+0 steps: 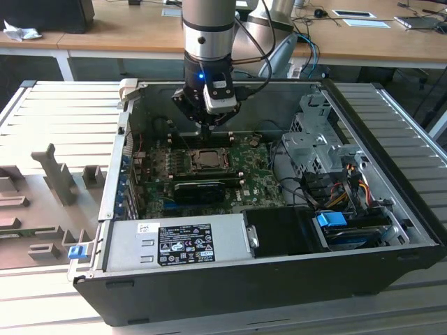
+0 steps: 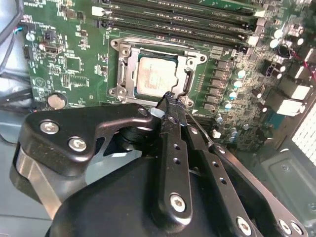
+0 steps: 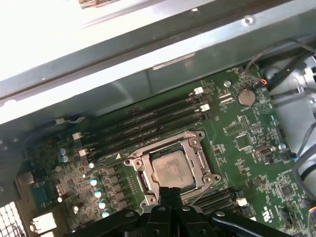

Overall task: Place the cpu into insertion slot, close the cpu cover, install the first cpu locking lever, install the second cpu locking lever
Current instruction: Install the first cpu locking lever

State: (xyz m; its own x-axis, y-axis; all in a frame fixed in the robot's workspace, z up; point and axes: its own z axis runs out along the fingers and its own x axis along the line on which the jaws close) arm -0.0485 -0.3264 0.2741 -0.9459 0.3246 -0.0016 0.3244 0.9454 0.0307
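Grey slatted metal forms the worktop [image 1: 56,105] at the exterior view's left, and an open black case [image 1: 209,293] is laid flat on it. Inside the case a green board [image 1: 262,178] is seen, with the cpu [image 1: 207,160] lying near its middle. The pincer [image 1: 209,128] is poised over the board with its tips pointed down, above the cpu. A grey drive cage [image 1: 314,136] is fixed at the exterior view's right.

In the second wrist view the silvery cpu top is framed by the cover [image 2: 123,71], which is laid flat over it within the slot [image 2: 114,92]. The black fingers [image 2: 170,143] are drawn together, with no gap to be seen at the tips. The tips are seen against the cover's edge, but hover above the cpu. Nothing is pinched between them. In the first wrist view the closed tips are seen against the opposite edge of the cover.
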